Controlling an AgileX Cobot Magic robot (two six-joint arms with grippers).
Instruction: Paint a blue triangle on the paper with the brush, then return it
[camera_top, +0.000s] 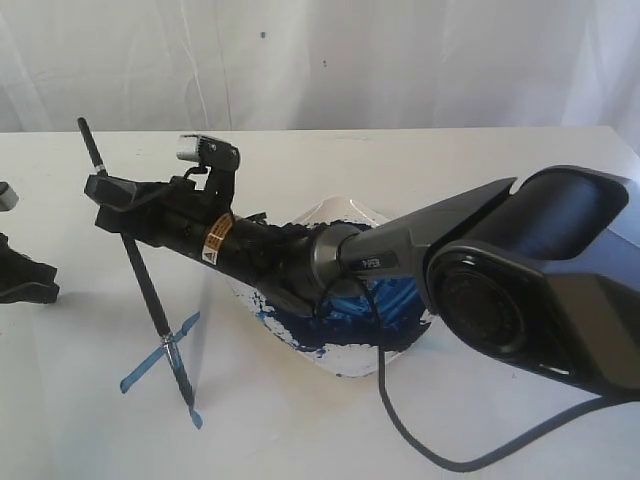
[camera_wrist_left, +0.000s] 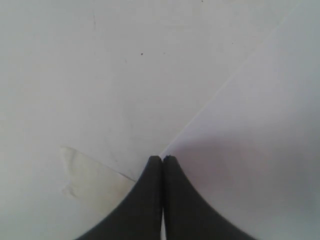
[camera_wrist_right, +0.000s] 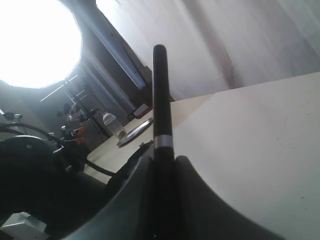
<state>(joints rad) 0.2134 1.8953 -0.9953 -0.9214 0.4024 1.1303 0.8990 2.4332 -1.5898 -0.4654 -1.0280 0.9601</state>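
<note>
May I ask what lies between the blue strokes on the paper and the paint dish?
Nothing: in the exterior view only bare white surface separates the blue strokes from the dish. The brush stands at the strokes themselves.

Right arm (camera_top: 400, 255) lies across dish (camera_top: 338, 208), blocking it; tilted brush (camera_top: 141, 272) stands left; far table (camera_top: 450, 160) open.

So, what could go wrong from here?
The brush is pinched high on its handle by the right gripper, so its tip could wobble and smear the blue strokes. The arm stretches low over the paint dish, and its black cable hangs beside it; either could pick up paint.
</note>
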